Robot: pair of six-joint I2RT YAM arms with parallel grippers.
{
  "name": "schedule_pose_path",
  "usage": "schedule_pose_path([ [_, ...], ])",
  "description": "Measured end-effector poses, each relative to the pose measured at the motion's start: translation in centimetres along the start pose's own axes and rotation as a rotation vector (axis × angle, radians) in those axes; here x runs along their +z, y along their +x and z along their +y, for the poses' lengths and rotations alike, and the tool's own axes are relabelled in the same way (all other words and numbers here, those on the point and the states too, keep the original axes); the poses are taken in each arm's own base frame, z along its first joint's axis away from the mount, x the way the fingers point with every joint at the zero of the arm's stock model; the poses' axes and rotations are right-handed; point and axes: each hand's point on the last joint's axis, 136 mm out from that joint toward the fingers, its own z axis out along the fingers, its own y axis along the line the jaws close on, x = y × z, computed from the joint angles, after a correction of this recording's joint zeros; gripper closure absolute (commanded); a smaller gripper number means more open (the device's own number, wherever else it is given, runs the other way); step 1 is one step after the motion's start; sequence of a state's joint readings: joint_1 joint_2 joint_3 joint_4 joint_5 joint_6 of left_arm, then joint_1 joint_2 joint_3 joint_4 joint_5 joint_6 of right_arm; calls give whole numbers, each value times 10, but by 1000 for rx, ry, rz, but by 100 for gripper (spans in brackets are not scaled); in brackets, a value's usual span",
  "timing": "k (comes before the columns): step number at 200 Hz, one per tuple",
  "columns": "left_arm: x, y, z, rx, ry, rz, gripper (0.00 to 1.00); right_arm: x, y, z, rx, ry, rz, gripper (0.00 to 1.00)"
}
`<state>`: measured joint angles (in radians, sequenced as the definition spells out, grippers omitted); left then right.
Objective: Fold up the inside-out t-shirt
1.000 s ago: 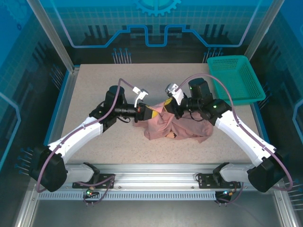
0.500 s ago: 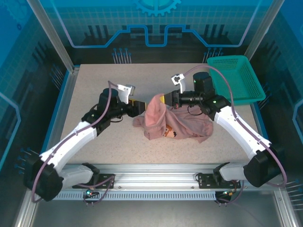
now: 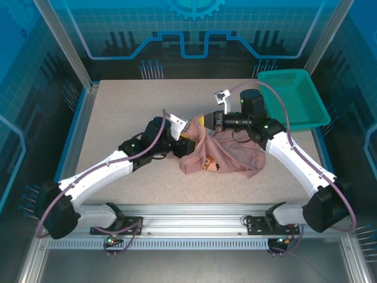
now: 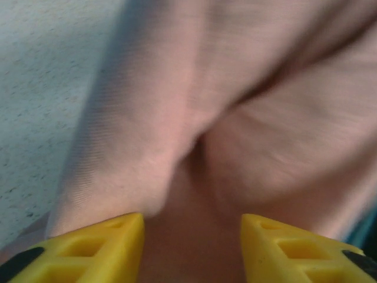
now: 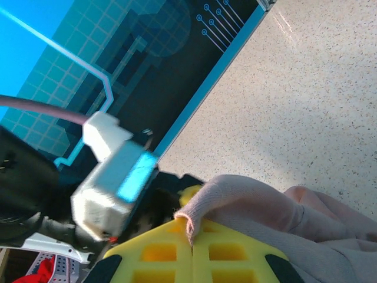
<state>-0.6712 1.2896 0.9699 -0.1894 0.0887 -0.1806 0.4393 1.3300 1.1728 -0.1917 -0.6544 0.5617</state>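
Note:
The inside-out t-shirt (image 3: pixel 230 156) lies crumpled at the table's middle, dusty pink, with a small orange-red printed mark (image 3: pixel 211 166) near its front. My right gripper (image 3: pixel 204 122) is shut on a fold of its upper left edge and holds that edge lifted; the pinched fold (image 5: pixel 203 203) sticks out between the closed yellow fingers (image 5: pixel 159 256). My left gripper (image 3: pixel 186 141) is open and pushed against the shirt's hanging left side. Pink cloth (image 4: pixel 194 130) lies between and just beyond its yellow fingertips (image 4: pixel 112 244).
A teal mesh basket (image 3: pixel 294 99) stands at the table's back right corner. Bare speckled table (image 3: pixel 118 112) stretches left of and behind the shirt. The two wrists are close together above the shirt's left end.
My left gripper opened, let go of the shirt, drew back left, then came in to the right against the hanging cloth. The right gripper raised its pinched edge and now holds still.

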Motion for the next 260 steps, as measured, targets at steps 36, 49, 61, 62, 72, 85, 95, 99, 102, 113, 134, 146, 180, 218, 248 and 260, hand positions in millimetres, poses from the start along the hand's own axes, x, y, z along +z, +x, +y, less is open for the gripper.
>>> schedule_pose_path([
  [36,25,-7,18,-7,-97,26,48,0,0,0,0,0,0,100],
  [49,32,-11,24,-7,-129,26,51,0,1,-1,0,0,0,100],
  [61,37,-11,29,-11,-147,28,57,0,2,-2,3,2,1,100],
  [62,37,-11,30,-9,-148,29,58,1,2,-3,3,2,2,100],
  [72,40,-10,33,-10,-158,31,65,1,4,-4,7,5,4,100],
  [85,44,-10,36,-14,-161,29,75,1,6,-7,11,8,6,100],
  [95,45,-12,36,-18,-154,25,82,0,6,-9,15,13,6,100],
  [99,45,-12,35,-19,-148,23,84,0,6,-10,16,14,5,100],
  [102,45,-13,35,-18,-143,20,86,0,6,-11,17,18,3,100],
  [113,45,-17,29,-16,-112,6,92,-2,4,-14,19,31,-6,100],
  [134,39,-24,16,-8,-30,-28,99,-10,-1,-22,18,73,-35,100],
  [146,28,-24,6,-2,28,-49,100,-16,-3,-27,7,106,-52,100],
  [180,-18,-29,-26,25,224,-128,98,-24,-3,-42,-42,215,-55,100],
  [218,-53,-35,-59,59,462,-189,97,-31,-4,-50,-102,298,-39,100],
  [248,-59,-30,-59,21,551,-187,95,-37,-3,-59,-139,371,-14,100],
  [260,-60,-27,-57,6,572,-190,94,-38,0,-63,-143,392,4,100],
])
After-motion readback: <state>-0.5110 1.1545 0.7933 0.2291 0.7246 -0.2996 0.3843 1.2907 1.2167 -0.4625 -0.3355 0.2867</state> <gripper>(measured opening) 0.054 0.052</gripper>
